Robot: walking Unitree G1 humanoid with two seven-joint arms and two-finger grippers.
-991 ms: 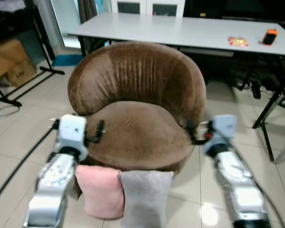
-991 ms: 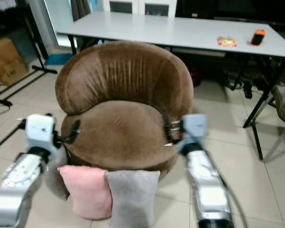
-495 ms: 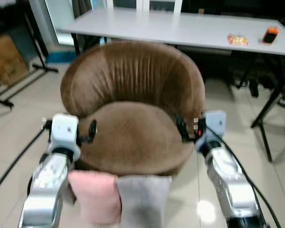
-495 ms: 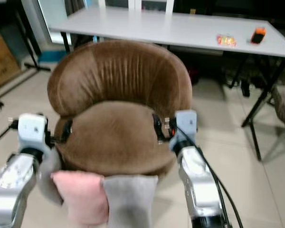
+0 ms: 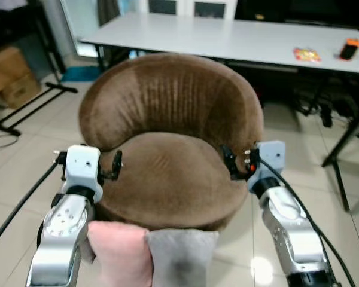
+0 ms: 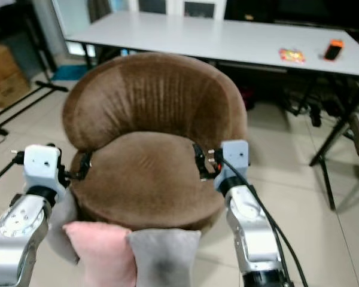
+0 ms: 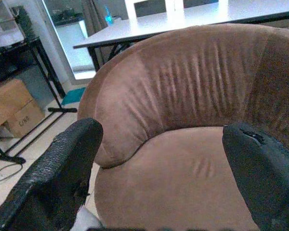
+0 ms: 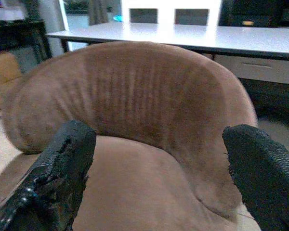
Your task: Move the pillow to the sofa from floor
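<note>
You are facing a round brown sofa [image 5: 173, 137] with a curved, ribbed back, standing on a pale tiled floor [image 5: 24, 173]. On the floor at the sofa's front edge, propped against its base, stand two pillows side by side and touching: a pink pillow [image 5: 121, 254] toward your left and a grey pillow [image 5: 180, 257] just to its right, roughly under the middle of the seat's front edge. Neither is on the seat. Your left gripper [image 5: 113, 167] is raised at the seat's left edge, and your right gripper [image 5: 230, 162] is raised at the seat's right edge, both pointing in over the cushion. In the wrist views each pair of black fingers [image 7: 62, 175] stands spread wide with the sofa back showing between them, so both are released and grasp nothing; the right gripper's fingers [image 8: 60, 168] frame the seat in the same way. The left arm's silver forearm comes down beside the pink pillow and leaves its left edge in view. Behind the sofa runs a long grey table [image 5: 227, 37], with a small orange object [image 5: 349, 49] and a small red and yellow packet [image 5: 306, 55] near its right end. Against the room's left edge sit cardboard boxes [image 5: 9, 75] beside a black stand [image 5: 24, 107], and a black cable [image 5: 15, 209] trails across the tiles on your left.
</note>
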